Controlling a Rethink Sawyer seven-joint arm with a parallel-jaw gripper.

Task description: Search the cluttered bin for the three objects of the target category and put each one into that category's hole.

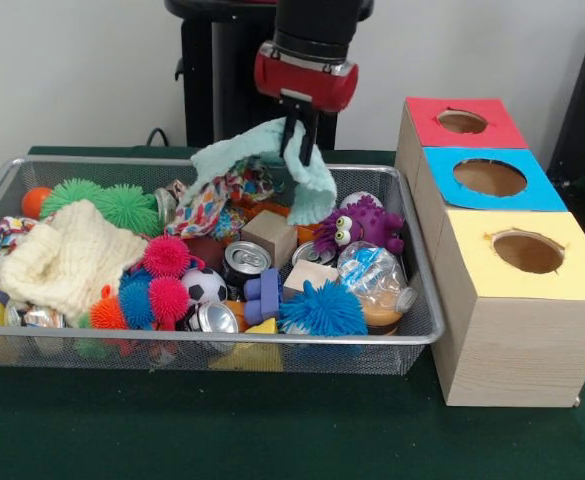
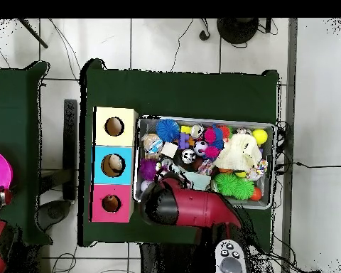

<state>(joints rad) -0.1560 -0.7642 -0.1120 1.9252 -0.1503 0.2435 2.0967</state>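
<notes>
My gripper [image 1: 300, 148] hangs over the back right of the wire bin [image 1: 202, 340], shut on a mint-green cloth [image 1: 307, 185]. The cloth is lifted and drapes down to both sides, its lower end still among the clutter. A cream knit cloth [image 1: 67, 255] lies at the bin's left, and a patterned cloth [image 1: 207, 205] lies behind the centre. To the right stand three boxes with a red-topped hole [image 1: 462, 121], a blue-topped hole [image 1: 489, 177] and a yellow-topped hole [image 1: 528, 252]. In the overhead view the red arm [image 2: 180, 205] covers the gripper; the cream cloth [image 2: 239, 151] shows.
The bin also holds spiky rubber balls [image 1: 322, 308], drink cans [image 1: 244, 260], wooden blocks [image 1: 269, 235], a purple octopus toy [image 1: 362, 225], a crushed plastic bottle [image 1: 377, 285] and a small football [image 1: 204, 285]. The boxes [image 2: 114, 165] stand close against the bin's side.
</notes>
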